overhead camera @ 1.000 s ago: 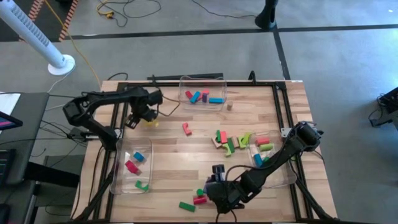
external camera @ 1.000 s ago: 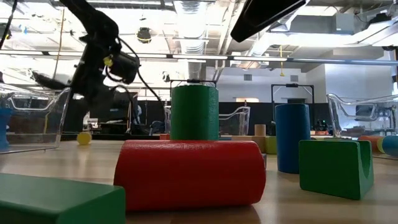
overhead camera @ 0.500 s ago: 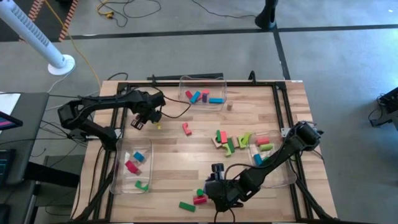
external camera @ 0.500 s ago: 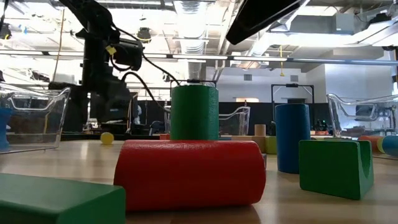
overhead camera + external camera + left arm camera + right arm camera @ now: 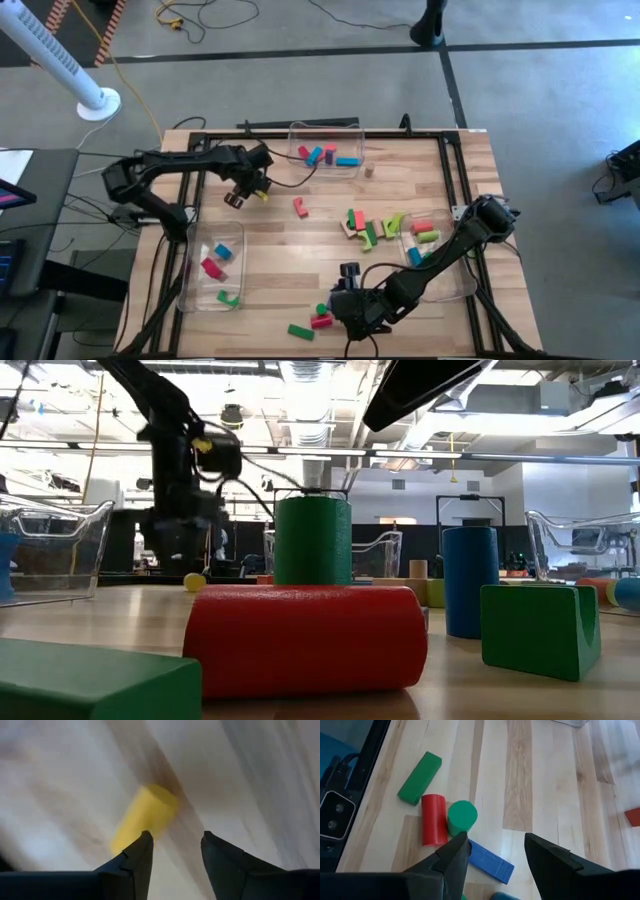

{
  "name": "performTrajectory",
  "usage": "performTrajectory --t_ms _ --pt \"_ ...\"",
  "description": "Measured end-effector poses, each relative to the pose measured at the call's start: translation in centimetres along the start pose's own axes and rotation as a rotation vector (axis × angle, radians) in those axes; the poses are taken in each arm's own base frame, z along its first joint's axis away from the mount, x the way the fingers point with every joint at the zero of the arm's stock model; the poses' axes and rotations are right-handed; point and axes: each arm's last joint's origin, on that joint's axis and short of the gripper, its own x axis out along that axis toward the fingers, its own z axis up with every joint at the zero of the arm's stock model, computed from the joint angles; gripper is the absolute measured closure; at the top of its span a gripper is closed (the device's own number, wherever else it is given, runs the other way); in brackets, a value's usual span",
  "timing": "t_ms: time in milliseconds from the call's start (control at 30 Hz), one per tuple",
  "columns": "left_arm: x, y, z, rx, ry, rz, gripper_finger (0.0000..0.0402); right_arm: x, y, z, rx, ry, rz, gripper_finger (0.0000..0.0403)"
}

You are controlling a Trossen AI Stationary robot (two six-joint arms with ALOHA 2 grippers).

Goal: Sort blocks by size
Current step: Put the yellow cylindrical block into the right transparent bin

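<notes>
Left gripper (image 5: 243, 192) has moved right — yellow cylinder (image 5: 145, 817) too.

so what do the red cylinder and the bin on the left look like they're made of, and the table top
Red cylinder: probably painted wood, going by its even matte colour and soft sheen, though plastic is possible. Bin: clear, glossy plastic; the room shows through its walls. Table top: light wooden planks, with visible grain and board seams.
</notes>
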Motion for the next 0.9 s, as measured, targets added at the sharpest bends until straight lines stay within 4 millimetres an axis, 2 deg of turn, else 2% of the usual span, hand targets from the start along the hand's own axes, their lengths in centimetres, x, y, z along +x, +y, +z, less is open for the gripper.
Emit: performTrajectory --t_ms 200,367,467,667,767,900 --pt "2.9 0.4 1.5 0.019 0.015 -0.012 0.0288 0.1 -0.2 0.1 0.000 0.001 -0.003 0.0182" --pt "3.3 0.6 2.6 0.026 0.054 -0.022 0.0309 0.1 -0.2 0.0 -0.001 0.005 -0.005 0.0182" --pt "2.6 0.9 3.3 -0.004 0.053 -0.037 0.0317 0.1 -0.2 -0.1 -0.005 0.012 -0.007 0.0182" --pt "-0.2 2.6 4.7 -0.101 0.030 -0.016 0.0326 0.1 -0.2 -0.1 -0.009 0.020 -0.009 0.0182" --pt "-1.8 4.0 5.3 -0.210 -0.046 0.014 0.0324 0.1 -0.2 -0.2 -0.003 0.020 -0.009 0.0182" --pt "-3.2 5.7 5.2 -0.288 -0.173 -0.014 0.0306 0.0 0.0 -0.2 -0.004 0.019 -0.005 0.0182"
